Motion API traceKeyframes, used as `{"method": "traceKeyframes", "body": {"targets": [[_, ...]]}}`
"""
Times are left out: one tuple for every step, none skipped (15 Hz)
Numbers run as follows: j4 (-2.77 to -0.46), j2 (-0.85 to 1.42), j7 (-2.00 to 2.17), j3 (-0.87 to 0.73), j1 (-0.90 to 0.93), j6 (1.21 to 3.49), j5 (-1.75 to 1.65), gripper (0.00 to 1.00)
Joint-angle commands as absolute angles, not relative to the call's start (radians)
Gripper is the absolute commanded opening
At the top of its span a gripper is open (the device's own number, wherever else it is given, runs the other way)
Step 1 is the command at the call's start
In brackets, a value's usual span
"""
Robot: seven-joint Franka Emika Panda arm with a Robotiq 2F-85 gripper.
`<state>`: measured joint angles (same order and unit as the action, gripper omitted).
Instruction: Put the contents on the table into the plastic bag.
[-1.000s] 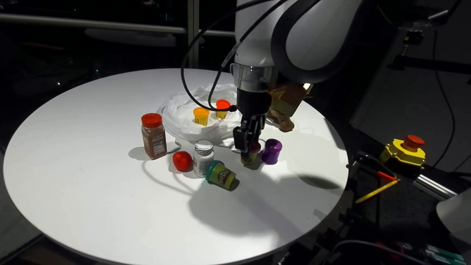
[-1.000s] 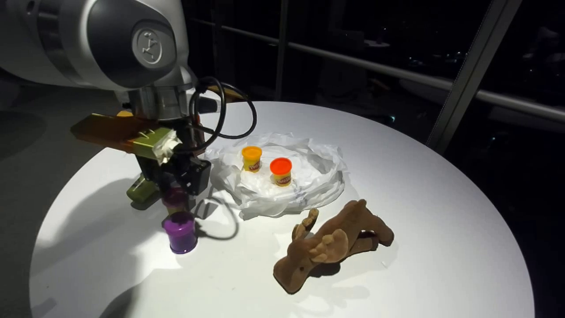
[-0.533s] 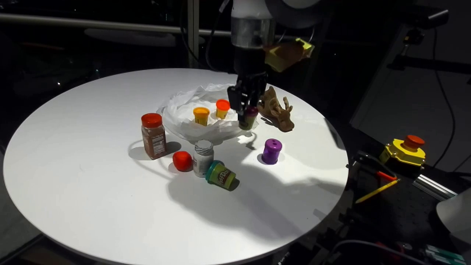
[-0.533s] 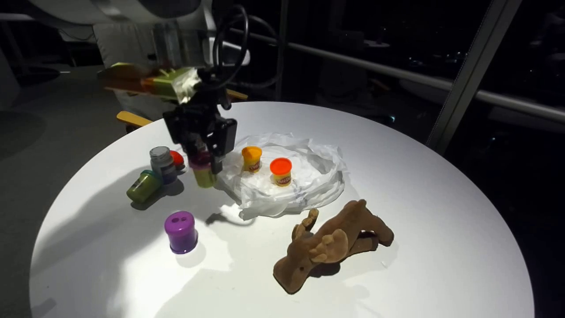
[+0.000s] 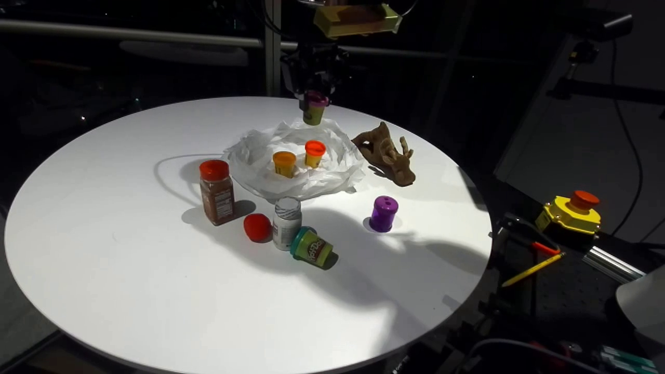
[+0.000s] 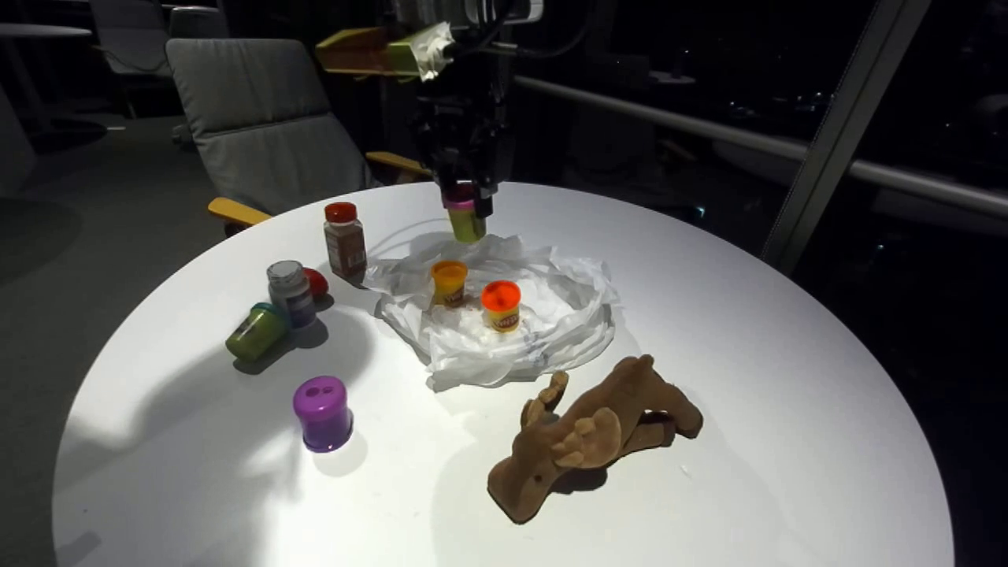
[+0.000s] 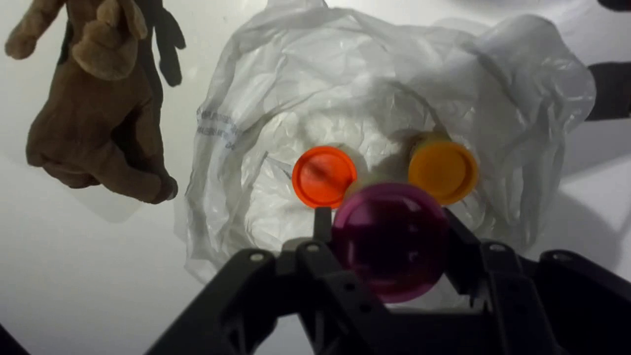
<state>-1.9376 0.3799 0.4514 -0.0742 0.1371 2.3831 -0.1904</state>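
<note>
My gripper [image 7: 387, 236] is shut on a purple-lidded container [image 6: 468, 227], held upright above the far part of the plastic bag [image 5: 249, 163]. On the bag's wrinkled white film stand an orange-lidded container [image 6: 450, 285] and a red-lidded container [image 6: 502, 307]. Outside it on the table are a red-capped spice jar [image 5: 218, 201], a red ball [image 5: 257, 227], a white bottle [image 5: 287, 228] and a teal-lidded green container [image 5: 313, 249] on its side. A purple container [image 6: 324, 417] stands apart, and a brown moose-like toy [image 6: 598, 441] lies beside the bag.
The round white table [image 5: 156, 291] ends in a curved edge all around. Beyond it, an exterior view shows a dark surface with a yellow box [image 5: 569, 221] topped by a red button. A grey chair [image 6: 252, 118] stands behind the table.
The gripper has lifted the purple-lidded container off the table from beside the purple one and carried it up and across, over the bag. The other objects stay in place.
</note>
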Motion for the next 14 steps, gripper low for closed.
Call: {"method": "traceKeyframes", "body": {"targets": [[-1.71,0.558,0.531,-0.104,0.139,2.353,-0.177,0.28],[-1.671,0.593,0.542,-0.111,0.141,2.348,-0.171,0.28],[-1.626,0.636,0.555,-0.12,0.142,2.344,-0.166,0.28],[-1.591,0.669,0.562,-0.125,0.144,2.337,-0.158,0.28],[-1.554,0.704,0.567,-0.129,0.142,2.327,-0.148,0.28],[-1.514,0.742,0.573,-0.133,0.14,2.318,-0.139,0.28],[-1.486,0.769,0.576,-0.133,0.138,2.306,-0.129,0.28],[-1.451,0.803,0.576,-0.133,0.135,2.291,-0.118,0.28],[-1.431,0.822,0.581,-0.134,0.135,2.279,-0.109,0.28],[-1.406,0.846,0.585,-0.136,0.134,2.27,-0.1,0.28],[-1.385,0.867,0.59,-0.137,0.132,2.264,-0.093,0.28],[-1.367,0.883,0.597,-0.137,0.13,2.258,-0.086,0.28],[-1.353,0.898,0.604,-0.138,0.13,2.252,-0.079,0.28],[-1.352,0.902,0.608,-0.137,0.129,2.255,-0.073,0.28]]}}
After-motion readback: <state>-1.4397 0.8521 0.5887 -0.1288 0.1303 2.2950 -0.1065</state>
